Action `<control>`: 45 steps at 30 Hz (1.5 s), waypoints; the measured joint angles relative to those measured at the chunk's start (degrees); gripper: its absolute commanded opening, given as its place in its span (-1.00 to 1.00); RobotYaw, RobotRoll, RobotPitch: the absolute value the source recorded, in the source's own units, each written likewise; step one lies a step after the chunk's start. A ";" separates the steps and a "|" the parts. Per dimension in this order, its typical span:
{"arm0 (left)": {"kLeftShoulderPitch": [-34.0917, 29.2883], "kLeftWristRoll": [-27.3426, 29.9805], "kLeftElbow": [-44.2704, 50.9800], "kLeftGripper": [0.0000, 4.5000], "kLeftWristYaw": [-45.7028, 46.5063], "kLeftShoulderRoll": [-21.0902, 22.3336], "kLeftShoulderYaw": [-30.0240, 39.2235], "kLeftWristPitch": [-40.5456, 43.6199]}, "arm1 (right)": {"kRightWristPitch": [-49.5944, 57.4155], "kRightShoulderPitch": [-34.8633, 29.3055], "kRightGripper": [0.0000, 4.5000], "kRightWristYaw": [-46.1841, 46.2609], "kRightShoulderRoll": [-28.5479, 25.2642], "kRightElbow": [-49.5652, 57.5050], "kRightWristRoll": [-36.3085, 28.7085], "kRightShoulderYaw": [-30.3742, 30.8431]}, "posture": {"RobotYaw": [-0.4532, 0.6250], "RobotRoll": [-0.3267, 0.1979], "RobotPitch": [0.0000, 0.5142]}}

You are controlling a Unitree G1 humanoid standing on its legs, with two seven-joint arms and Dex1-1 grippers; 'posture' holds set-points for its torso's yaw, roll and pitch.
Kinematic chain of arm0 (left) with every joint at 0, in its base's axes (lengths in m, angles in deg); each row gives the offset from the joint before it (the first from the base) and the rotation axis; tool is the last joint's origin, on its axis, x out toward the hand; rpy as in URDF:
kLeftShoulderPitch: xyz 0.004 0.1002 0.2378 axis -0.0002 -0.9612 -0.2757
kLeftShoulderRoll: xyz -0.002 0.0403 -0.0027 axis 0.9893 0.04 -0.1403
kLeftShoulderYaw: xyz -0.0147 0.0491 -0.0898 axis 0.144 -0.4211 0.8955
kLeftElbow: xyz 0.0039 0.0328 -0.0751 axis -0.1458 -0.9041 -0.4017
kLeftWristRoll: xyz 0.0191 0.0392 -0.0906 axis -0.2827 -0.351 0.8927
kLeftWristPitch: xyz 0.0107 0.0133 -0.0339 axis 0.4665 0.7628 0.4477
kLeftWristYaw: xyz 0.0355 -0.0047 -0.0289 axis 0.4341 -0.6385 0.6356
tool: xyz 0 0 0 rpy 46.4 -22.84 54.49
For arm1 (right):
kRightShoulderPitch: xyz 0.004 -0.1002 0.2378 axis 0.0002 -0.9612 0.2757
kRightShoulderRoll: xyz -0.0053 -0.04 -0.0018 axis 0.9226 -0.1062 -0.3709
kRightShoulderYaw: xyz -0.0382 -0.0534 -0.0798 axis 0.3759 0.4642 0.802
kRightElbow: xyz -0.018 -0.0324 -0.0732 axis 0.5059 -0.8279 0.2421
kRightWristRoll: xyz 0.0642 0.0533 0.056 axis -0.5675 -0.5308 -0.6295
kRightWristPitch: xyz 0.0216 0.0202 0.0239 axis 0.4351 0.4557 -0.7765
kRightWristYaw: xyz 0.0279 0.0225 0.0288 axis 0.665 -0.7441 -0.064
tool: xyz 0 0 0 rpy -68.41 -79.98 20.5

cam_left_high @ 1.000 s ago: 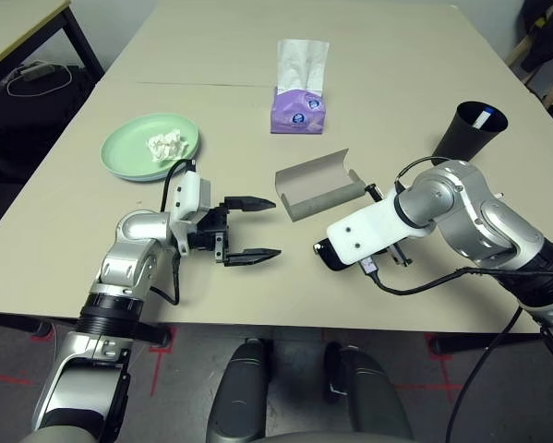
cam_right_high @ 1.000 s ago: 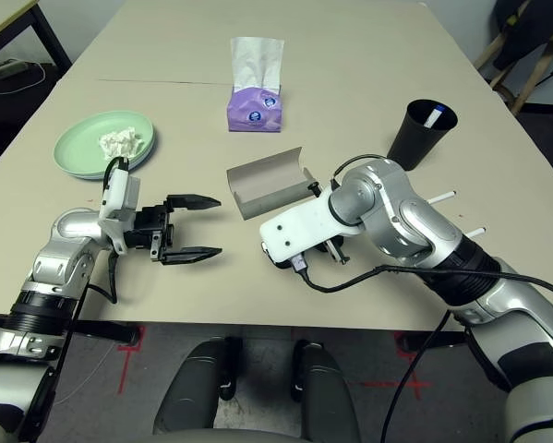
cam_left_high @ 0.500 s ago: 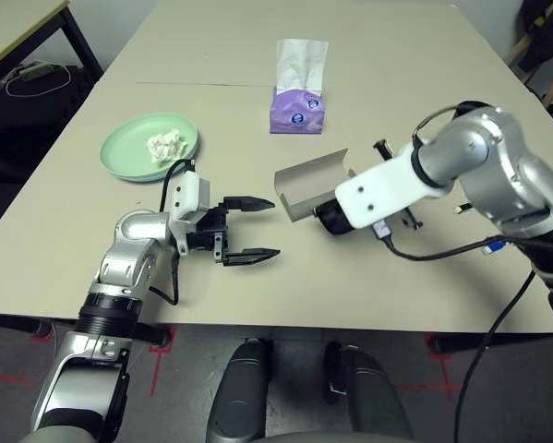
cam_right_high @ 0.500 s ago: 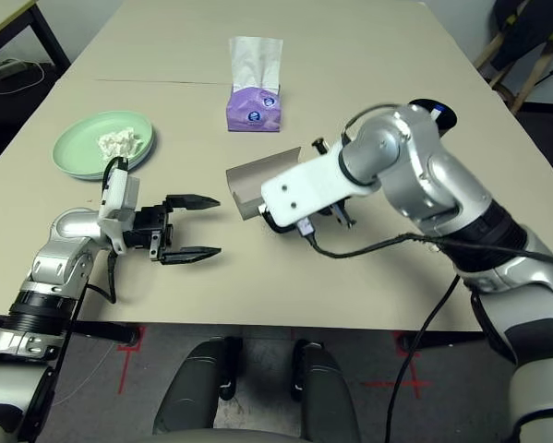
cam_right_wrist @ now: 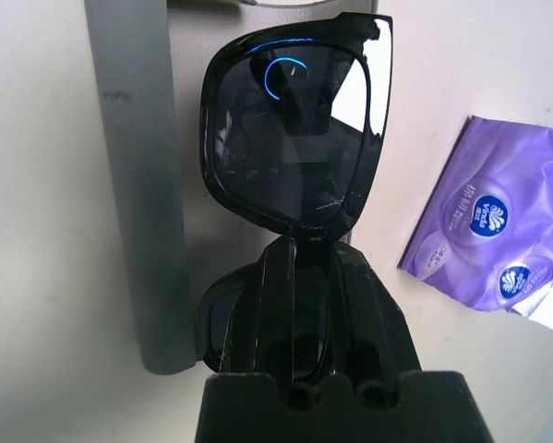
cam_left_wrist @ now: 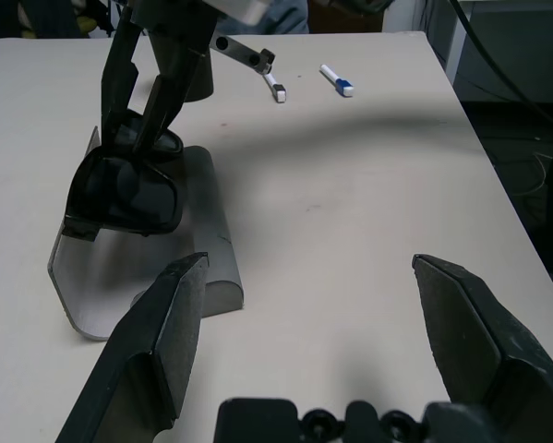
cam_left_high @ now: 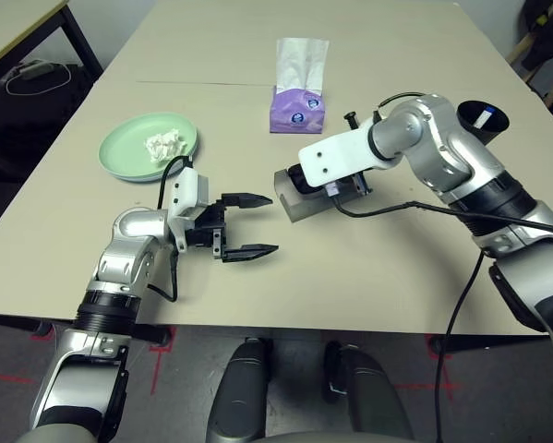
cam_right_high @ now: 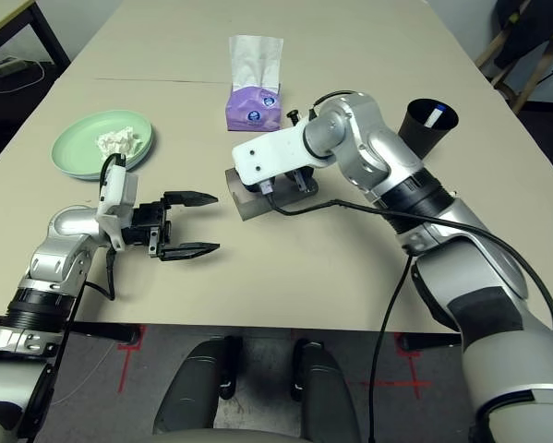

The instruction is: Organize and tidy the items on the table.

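Observation:
My right gripper (cam_right_wrist: 302, 247) is shut on the bridge of the black sunglasses (cam_right_wrist: 294, 129). It holds them over the open grey glasses case (cam_left_high: 299, 207) at the table's middle. I cannot tell whether they touch the case. The left wrist view shows the sunglasses (cam_left_wrist: 128, 189) hanging lens-down inside the case (cam_left_wrist: 207, 268). My left gripper (cam_left_high: 251, 224) is held open above the table just left of the case, holding nothing. At the far left, a white tissue wad (cam_left_high: 163, 144) lies on the pale green plate (cam_left_high: 128, 159). The black cup (cam_left_high: 474, 129) stands at the right with a marker (cam_left_high: 480, 118) in it.
A purple tissue pack (cam_left_high: 297, 106) stands behind the case. Two white marker pens (cam_left_wrist: 336, 79) (cam_left_wrist: 274, 85) lie on the table (cam_left_high: 368, 277) beyond the case on the right. A dark-legged side table (cam_left_high: 18, 28) is at the far left.
My right arm has swung from just in front of the case up and to the left, carrying the sunglasses over the open case. The left arm has stayed put.

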 measured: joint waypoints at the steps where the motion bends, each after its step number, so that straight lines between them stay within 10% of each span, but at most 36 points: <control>1: -0.01 0.00 0.07 1.00 0.19 0.10 0.00 0.11 | -0.72 0.03 -0.83 0.76 0.17 -0.95 0.55 0.08 | 0.14 0.25 -0.34; 45: -1.57 0.21 2.65 1.00 1.86 0.72 0.07 1.93 | -4.11 -0.36 -0.83 4.14 4.17 -3.49 2.71 0.12 | 0.16 0.25 -0.36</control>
